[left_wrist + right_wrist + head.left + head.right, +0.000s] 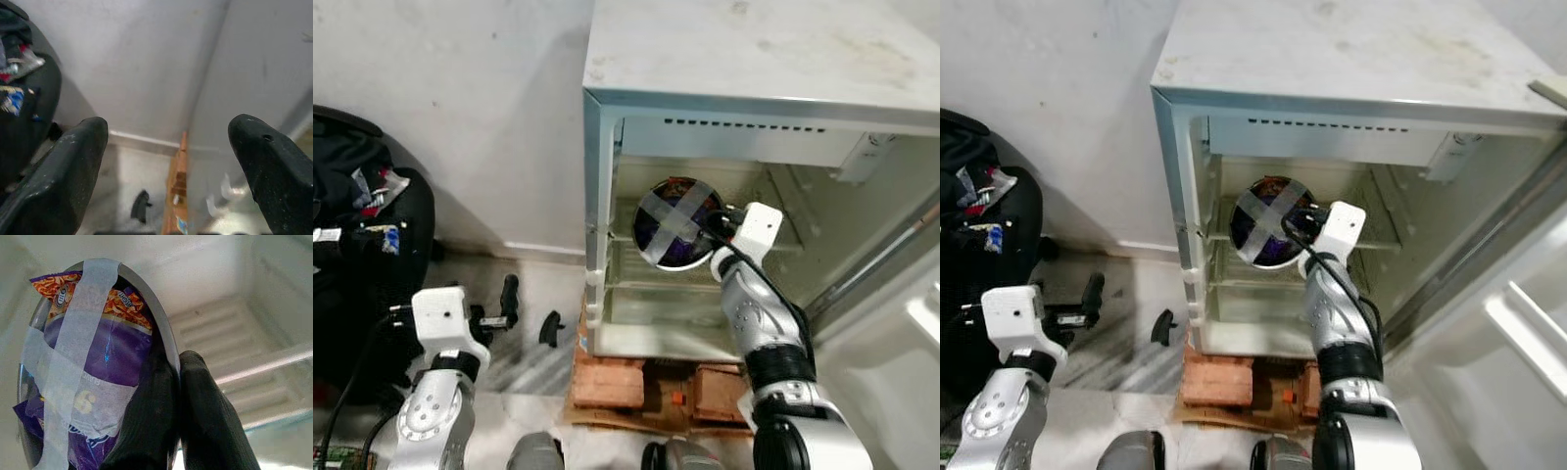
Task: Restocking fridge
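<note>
Inside the open fridge (744, 59), at the level of its upper shelf, a metal bowl (677, 223) is held tilted on edge, its mouth turned outward. The bowl is packed with purple and orange snack packets (105, 357), which are strapped in by a cross of grey tape (78, 367). Its rim is pinched between the closed fingers of the right gripper (173, 382), one finger inside and one outside. Below the fridge, bricks (607, 382) and cardboard are seen under its base. The left gripper (168, 147) is held out over the floor beside the fridge, its fingers spread wide with nothing between them. A black chair with things on it stands by the wall, and a small black object (550, 328) on the floor cannot be identified.
</note>
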Tool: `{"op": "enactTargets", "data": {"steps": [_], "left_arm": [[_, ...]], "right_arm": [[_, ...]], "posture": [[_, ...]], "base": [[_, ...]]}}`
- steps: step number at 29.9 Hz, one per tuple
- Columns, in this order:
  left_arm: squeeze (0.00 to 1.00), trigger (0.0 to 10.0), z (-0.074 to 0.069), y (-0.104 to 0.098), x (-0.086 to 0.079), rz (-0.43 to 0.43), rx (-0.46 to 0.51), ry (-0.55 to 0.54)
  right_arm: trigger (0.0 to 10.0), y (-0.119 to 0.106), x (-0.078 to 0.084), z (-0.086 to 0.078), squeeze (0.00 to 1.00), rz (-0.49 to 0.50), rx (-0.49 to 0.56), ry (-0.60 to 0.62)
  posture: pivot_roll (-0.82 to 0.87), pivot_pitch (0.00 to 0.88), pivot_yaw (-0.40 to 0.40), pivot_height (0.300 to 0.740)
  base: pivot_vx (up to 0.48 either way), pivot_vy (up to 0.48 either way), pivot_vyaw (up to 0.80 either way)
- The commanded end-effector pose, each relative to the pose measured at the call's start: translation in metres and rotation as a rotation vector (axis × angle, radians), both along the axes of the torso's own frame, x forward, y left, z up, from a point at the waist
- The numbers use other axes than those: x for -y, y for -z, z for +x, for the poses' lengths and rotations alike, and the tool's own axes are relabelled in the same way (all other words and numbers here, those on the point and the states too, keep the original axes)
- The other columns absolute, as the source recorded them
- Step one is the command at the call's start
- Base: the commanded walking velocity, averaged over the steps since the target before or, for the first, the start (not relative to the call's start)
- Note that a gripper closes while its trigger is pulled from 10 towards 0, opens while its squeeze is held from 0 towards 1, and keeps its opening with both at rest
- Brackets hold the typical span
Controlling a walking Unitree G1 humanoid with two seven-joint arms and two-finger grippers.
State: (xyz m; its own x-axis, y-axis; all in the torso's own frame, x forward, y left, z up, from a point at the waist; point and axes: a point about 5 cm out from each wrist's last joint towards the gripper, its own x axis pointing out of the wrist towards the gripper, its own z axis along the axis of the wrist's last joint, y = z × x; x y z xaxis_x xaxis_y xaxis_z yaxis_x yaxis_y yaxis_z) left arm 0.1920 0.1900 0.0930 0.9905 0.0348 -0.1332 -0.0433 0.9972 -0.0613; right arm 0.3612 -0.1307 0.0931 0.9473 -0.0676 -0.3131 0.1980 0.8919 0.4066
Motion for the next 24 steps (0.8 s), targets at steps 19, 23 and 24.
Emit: {"op": "enactTargets", "data": {"steps": [19,23,24], "left_arm": [[0.0,10.0,-0.035,-0.011,0.0,-0.004,-0.061,-0.086],[0.0,10.0,-0.038,-0.011,0.003,-0.012,-0.068,-0.1],[0.0,10.0,-0.039,-0.011,0.004,-0.013,-0.068,-0.102]], "right_arm": [[10.0,-0.038,-0.052,0.027,0.0,0.355,-0.071,0.185],[10.0,-0.031,-0.046,0.024,0.0,0.41,-0.147,0.301],[10.0,-0.03,-0.045,0.023,0.0,0.408,-0.161,0.321]], "posture": [[0.36,0.299,-0.17,0.74],[0.36,0.304,-0.181,0.74],[0.37,0.306,-0.185,0.74]], "base": [[0.0,0.0,0.0],[0.0,0.0,0.0],[0.0,0.0,0.0]]}}
